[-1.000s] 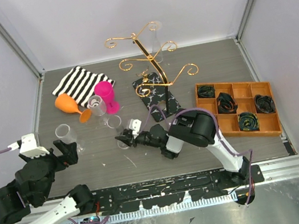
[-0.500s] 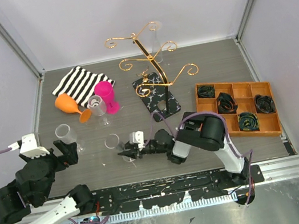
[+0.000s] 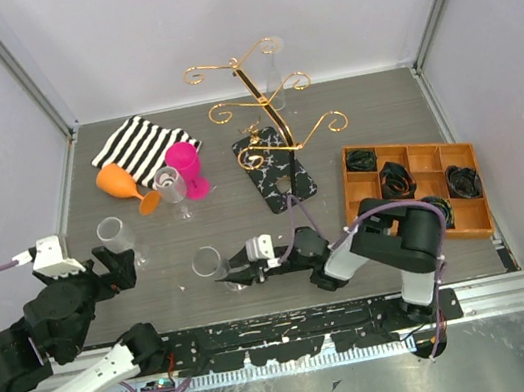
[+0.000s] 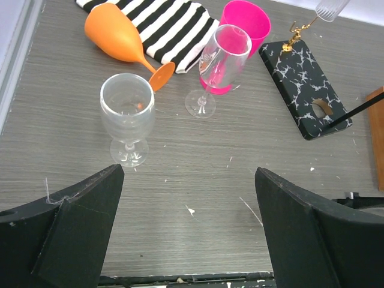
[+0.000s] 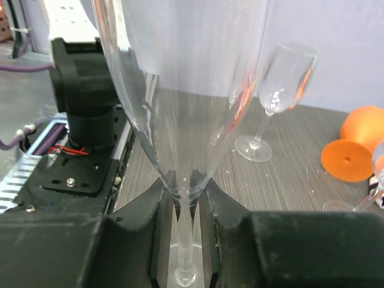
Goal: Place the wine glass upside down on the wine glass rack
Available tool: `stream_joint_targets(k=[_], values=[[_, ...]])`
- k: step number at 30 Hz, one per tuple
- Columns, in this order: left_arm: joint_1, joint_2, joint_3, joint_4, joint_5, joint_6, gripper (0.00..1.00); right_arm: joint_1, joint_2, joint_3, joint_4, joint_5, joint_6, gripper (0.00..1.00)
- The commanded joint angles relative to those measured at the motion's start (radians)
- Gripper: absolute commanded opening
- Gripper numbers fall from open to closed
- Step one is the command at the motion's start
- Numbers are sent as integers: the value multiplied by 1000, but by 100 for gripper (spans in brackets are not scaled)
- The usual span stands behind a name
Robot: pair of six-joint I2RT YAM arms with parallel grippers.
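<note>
At the near middle of the counter [image 3: 360, 118], the right hand [image 3: 235, 274] holds the wine glass [image 3: 208, 261] by its stem. In the right wrist view its two fingers [image 5: 147, 216] are drawn narrow onto the thin stem just under the bowl, and the foot shows below them. From above, the round mouth of the bowl faces upward, so the glass is not inverted.

The wine glass rack [image 3: 261, 105], gold wire with curled arms on a black marbled base, stands at the far middle, well apart from the held glass.

At the near left, the left hand [image 4: 189, 231] is spread wide and holds nothing. A second clear glass [image 4: 127, 117] stands upright just beyond it. Farther off, an orange glass [image 4: 117, 37] lies on its side, its bowl on a striped cloth [image 4: 159, 27]. A slim clear glass [image 4: 219, 66] stands right beside a pink cup [image 4: 243, 27].

At the right, an orange tray [image 3: 414, 192] holds dark coiled items in its compartments.
</note>
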Motion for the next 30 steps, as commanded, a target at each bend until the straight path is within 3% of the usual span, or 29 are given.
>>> stream_joint_targets(k=[1, 7, 15, 24, 30], values=[[-1, -28, -20, 72, 34, 36, 98, 8, -130, -38, 157, -41, 0, 1], [-1, -25, -42, 197, 169, 116, 98, 8, -330, -68, -14, -70, -49, 1], [-1, 99, -15, 347, 319, 138, 98, 8, -614, -45, -249, -70, -86, 1], [-2, 202, -35, 621, 553, 34, 98, 9, -782, 33, -386, -83, -160, 1], [-1, 273, -57, 755, 683, -37, 98, 9, -834, 77, -386, -62, -210, 1]])
